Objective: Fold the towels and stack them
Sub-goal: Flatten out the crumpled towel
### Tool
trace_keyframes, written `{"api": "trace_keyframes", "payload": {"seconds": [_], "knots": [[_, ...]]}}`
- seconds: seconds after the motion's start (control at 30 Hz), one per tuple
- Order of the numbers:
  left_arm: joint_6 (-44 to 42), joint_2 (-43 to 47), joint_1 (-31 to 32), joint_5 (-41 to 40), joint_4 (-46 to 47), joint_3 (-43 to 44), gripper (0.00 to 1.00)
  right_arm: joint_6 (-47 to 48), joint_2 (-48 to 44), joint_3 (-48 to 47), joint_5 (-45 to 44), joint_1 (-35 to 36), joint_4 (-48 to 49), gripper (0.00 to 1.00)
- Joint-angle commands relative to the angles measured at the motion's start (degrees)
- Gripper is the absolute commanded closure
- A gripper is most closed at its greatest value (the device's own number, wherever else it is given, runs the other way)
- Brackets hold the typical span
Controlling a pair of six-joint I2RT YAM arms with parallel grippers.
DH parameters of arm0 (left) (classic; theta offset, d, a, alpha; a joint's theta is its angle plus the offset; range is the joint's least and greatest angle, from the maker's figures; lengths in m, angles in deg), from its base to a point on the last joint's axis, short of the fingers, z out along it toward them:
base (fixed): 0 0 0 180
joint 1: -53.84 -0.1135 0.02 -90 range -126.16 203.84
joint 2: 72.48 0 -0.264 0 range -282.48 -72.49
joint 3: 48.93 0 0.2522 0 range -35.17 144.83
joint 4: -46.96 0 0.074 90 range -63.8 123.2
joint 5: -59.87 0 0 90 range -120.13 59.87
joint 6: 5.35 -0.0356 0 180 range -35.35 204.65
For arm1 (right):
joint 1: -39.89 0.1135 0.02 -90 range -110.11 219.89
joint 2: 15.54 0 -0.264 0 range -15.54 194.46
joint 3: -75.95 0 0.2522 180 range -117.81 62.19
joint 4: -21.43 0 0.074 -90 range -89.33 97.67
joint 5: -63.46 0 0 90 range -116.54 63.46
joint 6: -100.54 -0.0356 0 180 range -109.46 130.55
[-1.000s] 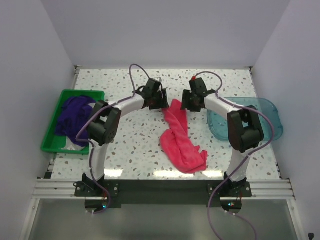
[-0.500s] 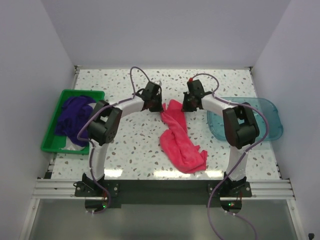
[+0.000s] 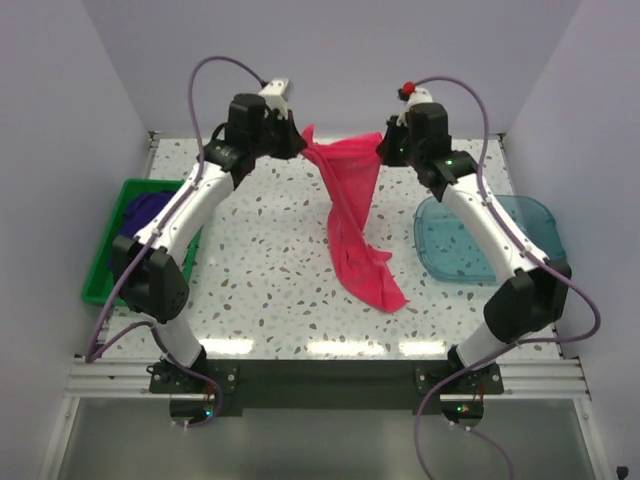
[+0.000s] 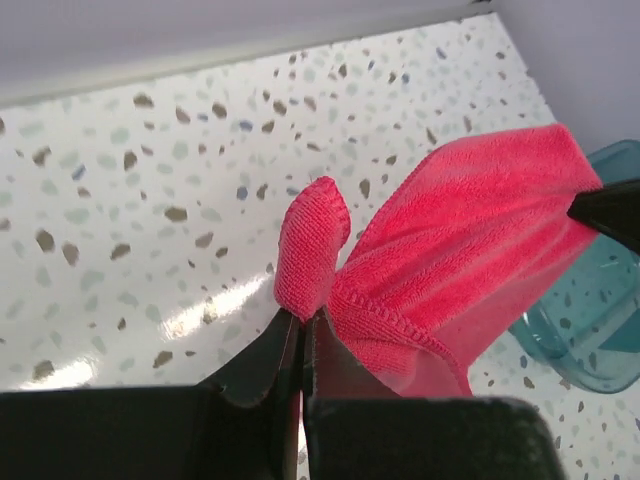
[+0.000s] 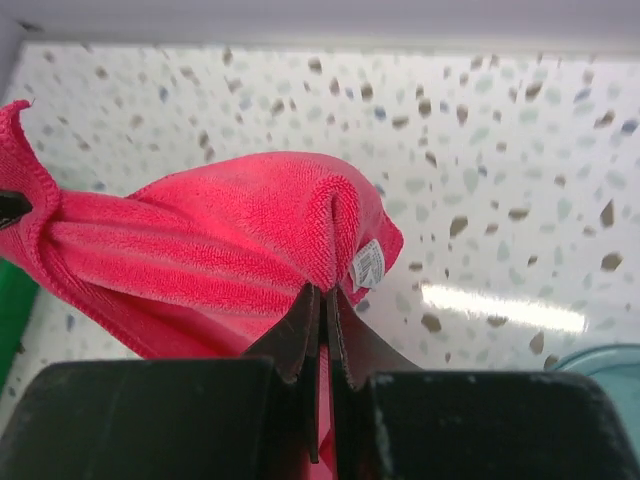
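Your left gripper [image 4: 302, 322] and right gripper [image 5: 322, 298] pinch the pink towel [image 3: 355, 215]; only the right wrist view shows its white label [image 5: 367, 265]

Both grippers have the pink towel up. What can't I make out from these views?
- Purple towels in the green bin: top view, left arm covers part; count unclear.
- Pink towel lower end: outside both wrist views.
- Teal tray: top view, right arm crosses it.

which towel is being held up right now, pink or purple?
The hot pink towel: the left claw and right claw each pinch its upper edge, so it hangs between them. The purple towel lies bunched in the green bin.
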Motion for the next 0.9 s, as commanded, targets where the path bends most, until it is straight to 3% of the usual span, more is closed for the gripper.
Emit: {"api": "trace_keyframes", "payload": {"seconds": [0.0,0.17,0.37,0.53,0.77,0.87], "knots": [[-7.92,5.66,-0.99,1.02,-5.74,12.36,1.00,5.21,-6.14,-6.91,-3.43,-0.83,-2.99,1.00],[-10.30,12.32,-0.99,3.91,-7.16,19.70,1.00,6.27,-12.20,-11.66,-0.71,-0.83,-3.61,1.00],[-10.56,25.68,-0.99,10.77,-3.38,12.77,1.00,8.38,-23.45,-10.43,5.45,-0.83,-3.08,1.00],[-9.69,33.16,-0.99,12.80,-5.84,13.64,1.00,8.55,-29.87,-13.33,8.61,-0.74,-5.01,1.00],[-7.84,30.64,-0.99,10.26,-11.28,22.59,1.00,5.31,-27.34,-21.50,9.94,-0.74,-8.27,1.00],[-7.84,26.42,-0.99,4.37,-14.89,24.01,1.00,3.72,-24.53,-21.07,9.76,-0.74,-7.74,1.00]]}}
